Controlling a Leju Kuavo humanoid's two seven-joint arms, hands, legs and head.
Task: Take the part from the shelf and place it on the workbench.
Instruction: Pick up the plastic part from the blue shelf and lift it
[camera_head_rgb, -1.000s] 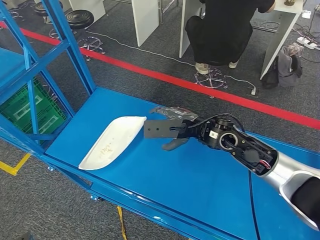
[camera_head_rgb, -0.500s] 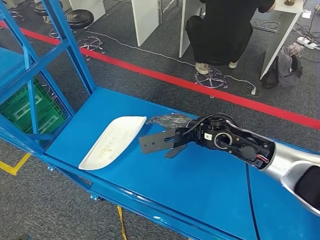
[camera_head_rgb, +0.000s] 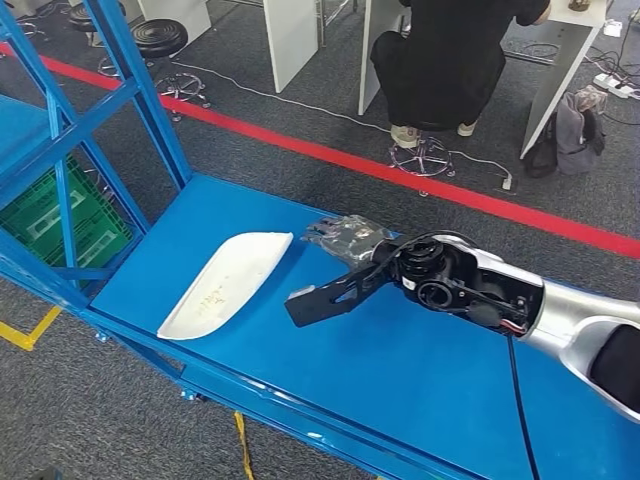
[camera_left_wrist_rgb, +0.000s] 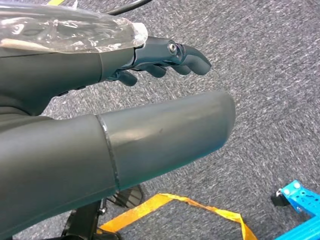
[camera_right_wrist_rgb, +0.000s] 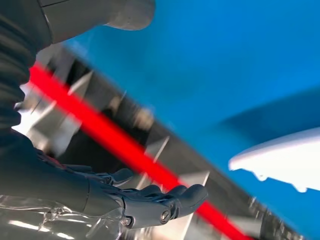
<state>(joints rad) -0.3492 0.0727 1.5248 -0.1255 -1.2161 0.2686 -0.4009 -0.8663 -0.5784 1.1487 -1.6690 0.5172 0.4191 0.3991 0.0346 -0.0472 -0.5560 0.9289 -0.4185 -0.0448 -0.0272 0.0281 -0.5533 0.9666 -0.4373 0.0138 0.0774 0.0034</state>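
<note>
- Head view is showing the white part (camera_head_rgb: 226, 282) lying flat on the blue workbench (camera_head_rgb: 392, 370), just beyond the right hand's fingertips and apart from them.
- Right hand (camera_head_rgb: 332, 296) is hovering over the bench, fingers (camera_head_rgb: 306, 305) extended straight and together, gripping nothing.
- Right wrist view is catching the part's white edge (camera_right_wrist_rgb: 279, 157) out past the fingers (camera_right_wrist_rgb: 166, 199).
- Left hand (camera_left_wrist_rgb: 113, 100) is hanging over grey carpet (camera_left_wrist_rgb: 271, 75), fingers (camera_left_wrist_rgb: 181, 57) loosely curled and empty.
- Beyond the fingers, a red floor line (camera_head_rgb: 453, 190) is crossing the carpet, with a seated person (camera_head_rgb: 453, 60) behind it.
</note>
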